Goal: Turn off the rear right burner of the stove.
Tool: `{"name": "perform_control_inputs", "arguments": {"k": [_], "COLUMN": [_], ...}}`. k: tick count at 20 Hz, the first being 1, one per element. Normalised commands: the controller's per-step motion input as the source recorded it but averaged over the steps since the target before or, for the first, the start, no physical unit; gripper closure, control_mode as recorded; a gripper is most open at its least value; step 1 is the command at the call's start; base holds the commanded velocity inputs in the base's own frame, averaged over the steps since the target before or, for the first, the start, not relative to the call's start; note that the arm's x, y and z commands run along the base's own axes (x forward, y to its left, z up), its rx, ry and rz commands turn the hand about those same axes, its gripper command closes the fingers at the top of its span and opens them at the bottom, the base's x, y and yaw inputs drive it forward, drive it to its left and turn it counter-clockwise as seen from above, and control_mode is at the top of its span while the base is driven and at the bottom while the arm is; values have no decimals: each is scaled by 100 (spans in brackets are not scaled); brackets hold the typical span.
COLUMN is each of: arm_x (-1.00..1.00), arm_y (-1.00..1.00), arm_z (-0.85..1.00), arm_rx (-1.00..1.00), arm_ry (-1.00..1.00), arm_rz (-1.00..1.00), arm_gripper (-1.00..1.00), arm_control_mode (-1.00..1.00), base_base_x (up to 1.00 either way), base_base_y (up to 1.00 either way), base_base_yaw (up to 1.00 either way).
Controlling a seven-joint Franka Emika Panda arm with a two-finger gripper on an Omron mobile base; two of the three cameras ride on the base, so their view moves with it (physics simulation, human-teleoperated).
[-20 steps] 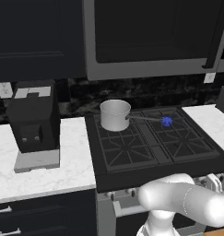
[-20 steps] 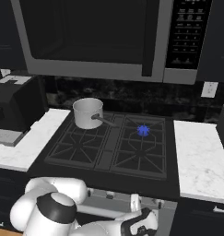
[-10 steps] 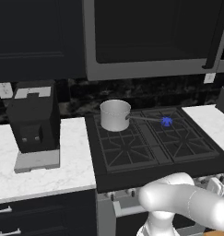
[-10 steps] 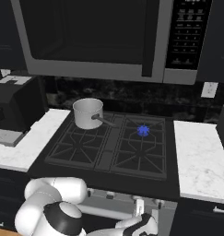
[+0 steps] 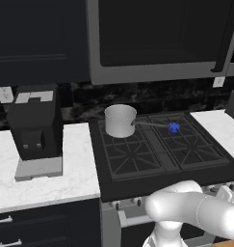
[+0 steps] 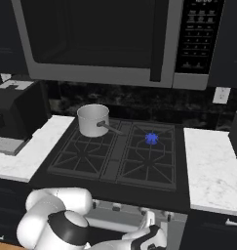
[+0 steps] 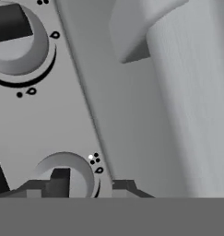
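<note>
The black stove (image 5: 159, 161) carries four grate sections. On the rear right burner (image 5: 174, 127) (image 6: 150, 138) a small blue flame glows. My gripper (image 6: 150, 228) is low, against the stove's grey front panel (image 6: 115, 215) under the right half. In the hand view, my gripper (image 7: 83, 190) is open, one fingertip (image 7: 37, 188) left of a round knob (image 7: 67, 174) and the other just right of it. A second knob (image 7: 19, 46) lies further along the panel. The grey bar handle (image 7: 187, 92) runs beside them.
A steel pot (image 5: 120, 120) (image 6: 93, 119) stands on the rear left grate, its handle reaching towards the flame. A black coffee machine (image 5: 35, 128) is on the left marble counter. A microwave (image 6: 105, 39) hangs above the stove.
The arm's elbow has shifted slightly right and lower; the hand stays at the stove front. The flame still burns.
</note>
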Motion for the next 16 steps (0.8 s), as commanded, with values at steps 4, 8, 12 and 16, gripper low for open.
{"name": "perform_control_inputs", "arguments": {"k": [4, 8, 12, 16], "arm_x": [0, 0, 0, 4], "arm_y": [-53, -51, -44, -43], "arm_z": [3, 11, 21, 31], "arm_rx": [99, 97, 91, 84], "arm_ry": [0, 0, 0, 0], "arm_rz": [0, 0, 0, 1], "arm_gripper": [100, 100, 100, 100], "arm_control_mode": [-100, -100, -100, -100], "base_base_x": [0, 0, 0, 0], "base_base_y": [0, 0, 0, 0], "base_base_yaw": [0, 0, 0, 0]}}
